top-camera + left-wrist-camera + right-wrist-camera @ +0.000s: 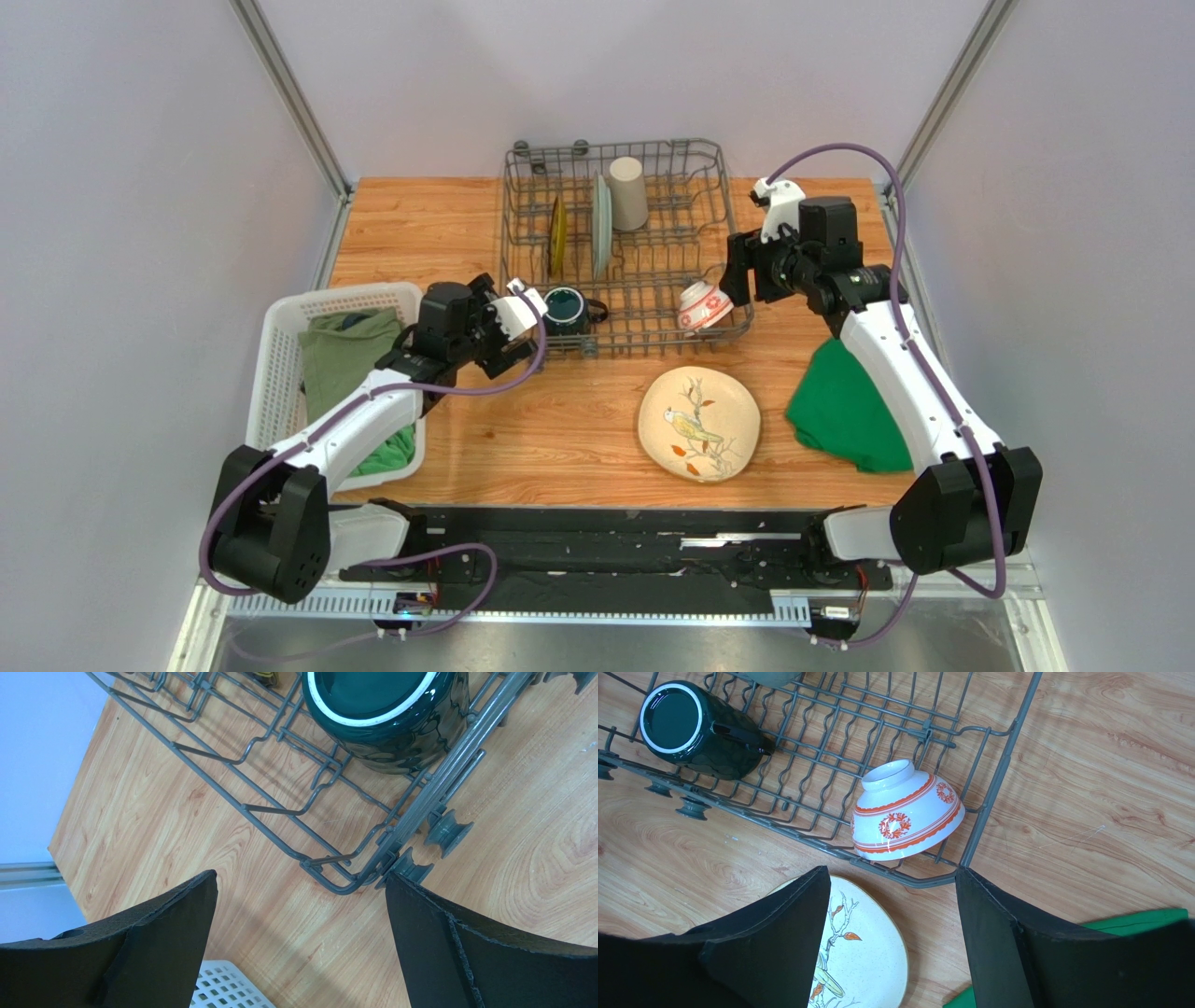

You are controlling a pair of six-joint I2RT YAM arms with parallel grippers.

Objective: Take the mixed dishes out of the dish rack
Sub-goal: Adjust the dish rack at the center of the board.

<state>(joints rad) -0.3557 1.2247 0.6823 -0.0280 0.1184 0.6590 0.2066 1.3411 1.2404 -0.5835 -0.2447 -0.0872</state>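
Note:
The dark grey dish rack [631, 346] stands at the back middle of the table. In it a yellow plate [557, 235] and a pale green plate [601, 224] stand upright, with a beige tumbler [627, 192] to the right of them. A dark teal mug [567, 307] lies at the front left and a red-and-white bowl [701, 304] sits upside down at the front right. The cream bird plate [699, 423] lies on the table in front of the rack. My left gripper [526, 303] is open and empty beside the mug [386, 710], outside the rack's corner [454, 759]. My right gripper [730, 280] is open and empty just short of the bowl [906, 812].
A white slatted basket [281, 350] holding a green cloth [344, 364] stands at the left, under my left arm. Another green cloth [842, 406] lies at the right under my right arm. Grey walls enclose the table on both sides and behind.

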